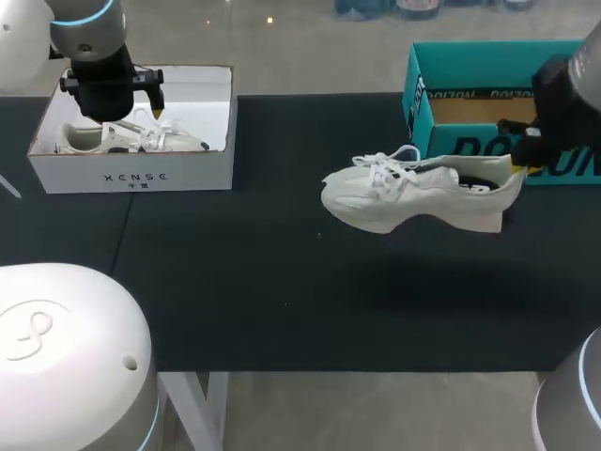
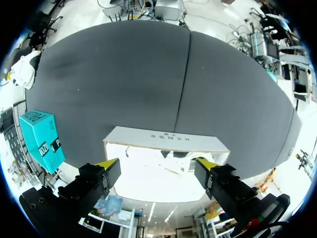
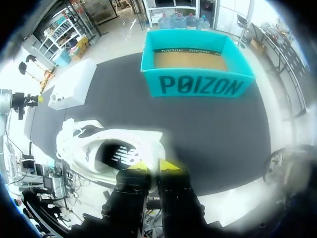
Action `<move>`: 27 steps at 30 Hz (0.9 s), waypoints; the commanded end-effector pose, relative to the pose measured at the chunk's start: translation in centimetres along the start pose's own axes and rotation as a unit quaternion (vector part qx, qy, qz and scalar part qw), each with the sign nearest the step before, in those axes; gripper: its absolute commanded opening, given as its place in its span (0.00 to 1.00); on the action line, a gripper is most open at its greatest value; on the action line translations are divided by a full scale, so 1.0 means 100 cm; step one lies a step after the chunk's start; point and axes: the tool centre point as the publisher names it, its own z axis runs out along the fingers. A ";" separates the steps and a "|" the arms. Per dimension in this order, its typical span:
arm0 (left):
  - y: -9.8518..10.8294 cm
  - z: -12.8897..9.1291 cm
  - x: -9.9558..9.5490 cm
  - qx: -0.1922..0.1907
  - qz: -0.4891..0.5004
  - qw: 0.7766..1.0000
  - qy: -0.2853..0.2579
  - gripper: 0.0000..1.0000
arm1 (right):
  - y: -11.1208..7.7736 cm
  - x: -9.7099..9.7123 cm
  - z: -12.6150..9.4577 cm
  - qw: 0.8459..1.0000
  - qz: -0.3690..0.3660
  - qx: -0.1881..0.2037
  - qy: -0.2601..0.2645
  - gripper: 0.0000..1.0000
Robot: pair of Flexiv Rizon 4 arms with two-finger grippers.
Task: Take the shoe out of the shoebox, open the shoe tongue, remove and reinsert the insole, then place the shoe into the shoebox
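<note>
The right gripper (image 3: 157,166) is pinched shut on the heel collar of the white sneaker (image 1: 413,195), its yellow tips nearly meeting across the thin rim. The shoe hangs toe-outward over the black table mat (image 1: 282,301), apparently clear of it, since its shadow falls apart from the sole. It sits just in front of the open teal shoebox (image 1: 418,103), whose cardboard floor shows bare in the right wrist view.

The sneaker looks light, with a soft padded upper and a stiffer moulded sole. Held by the heel alone it will likely droop and swing at the toe. The collar is a fair hold for carrying, but opening the tongue calls for the shoe to rest on the mat, with a second hold near the loose laces (these could snag a finger).

The left gripper (image 2: 158,166) hovers with its fingers wide apart over the white shoebox (image 1: 131,177), where another white shoe (image 1: 131,139) lies.

There is broad open mat between the two boxes and towards the near edge. The teal box's front wall stands close behind the heel, so any lowering is best done forward of it.
</note>
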 end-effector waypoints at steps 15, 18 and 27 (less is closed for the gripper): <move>0.000 0.000 0.000 0.000 0.001 1.000 0.001 1.00 | -0.008 0.047 0.074 0.997 0.039 -0.063 -0.035 0.00; 0.000 0.000 0.000 0.000 0.001 1.000 0.001 1.00 | -0.003 0.046 0.086 0.997 0.046 -0.049 -0.037 0.00; 0.000 0.000 0.000 0.000 0.001 1.000 0.001 1.00 | 0.005 0.050 0.118 0.998 0.043 -0.022 -0.035 0.00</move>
